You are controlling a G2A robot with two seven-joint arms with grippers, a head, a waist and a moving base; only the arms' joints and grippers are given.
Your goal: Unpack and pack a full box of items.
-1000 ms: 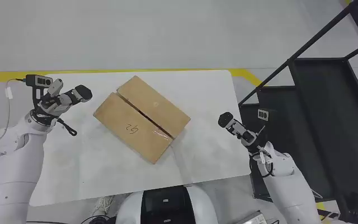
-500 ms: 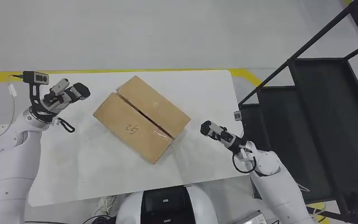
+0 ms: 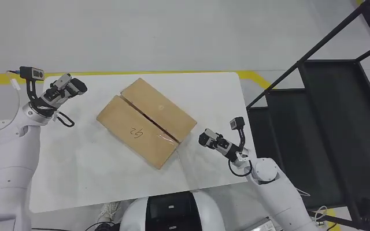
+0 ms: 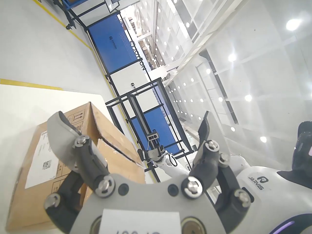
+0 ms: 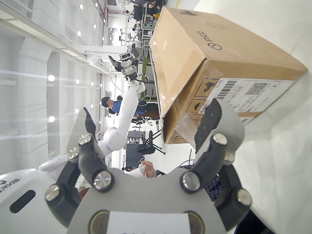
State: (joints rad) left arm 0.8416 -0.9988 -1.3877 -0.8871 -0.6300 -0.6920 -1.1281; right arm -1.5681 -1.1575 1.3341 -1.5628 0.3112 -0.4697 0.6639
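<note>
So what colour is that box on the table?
The box is plain brown, with a white label; the right wrist view shows it best.

One cardboard box (image 3: 147, 122). One white table (image 3: 87, 173). Two grippers: left gripper (image 3: 79, 86), right gripper (image 3: 202, 138). One black rack (image 3: 315, 115).

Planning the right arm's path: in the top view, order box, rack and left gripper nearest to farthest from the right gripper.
1. box, mid table, just beside the right gripper.
2. rack, beyond the table edge.
3. left gripper, far table corner.
</note>
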